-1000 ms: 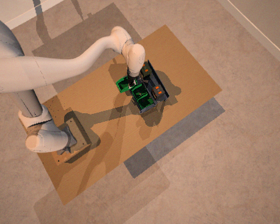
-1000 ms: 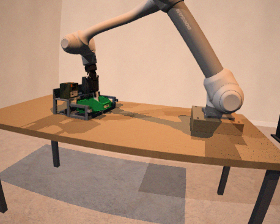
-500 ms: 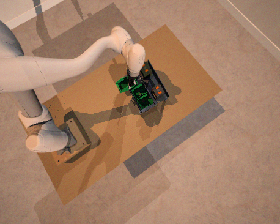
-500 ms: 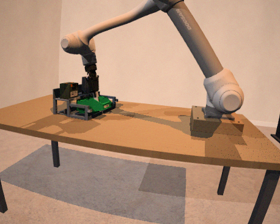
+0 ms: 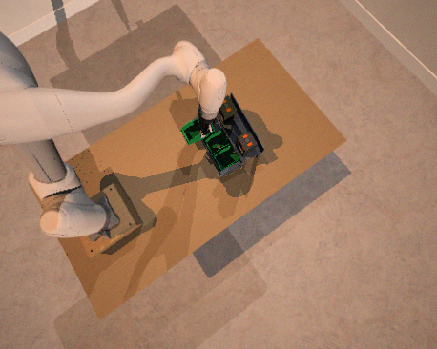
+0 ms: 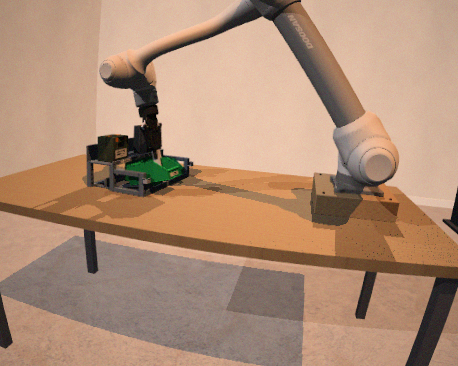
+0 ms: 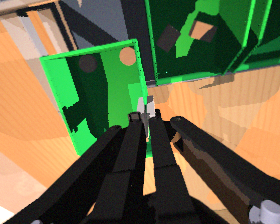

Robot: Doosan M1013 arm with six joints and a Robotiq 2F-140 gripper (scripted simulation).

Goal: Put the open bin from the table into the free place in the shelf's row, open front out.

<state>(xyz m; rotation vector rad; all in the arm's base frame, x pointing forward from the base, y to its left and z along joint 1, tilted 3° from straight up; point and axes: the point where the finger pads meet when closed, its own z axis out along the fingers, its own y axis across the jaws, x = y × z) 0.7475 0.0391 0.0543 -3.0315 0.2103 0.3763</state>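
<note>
Gripper (image 5: pixel 206 133) (image 6: pixel 158 159) (image 7: pixel 147 106) closed on the bin's (image 5: pixel 191 133) (image 6: pixel 173 167) (image 7: pixel 118 80) side wall, in front of the shelf (image 5: pixel 246 122) (image 6: pixel 127 188) (image 7: pixel 137 30). Clear its lip, ease the rear under the board, keep parts in, lower level, then release.

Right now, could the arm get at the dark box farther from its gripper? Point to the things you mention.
Probably not: its gripper (image 5: pixel 206 131) (image 6: pixel 158 156) (image 7: pixel 147 106) appears shut on the green bin's (image 5: pixel 190 133) (image 6: pixel 173 172) (image 7: pixel 118 90) side wall, though above, the dark box (image 5: pixel 249 147) (image 6: pixel 105 149) looks uncovered.
</note>
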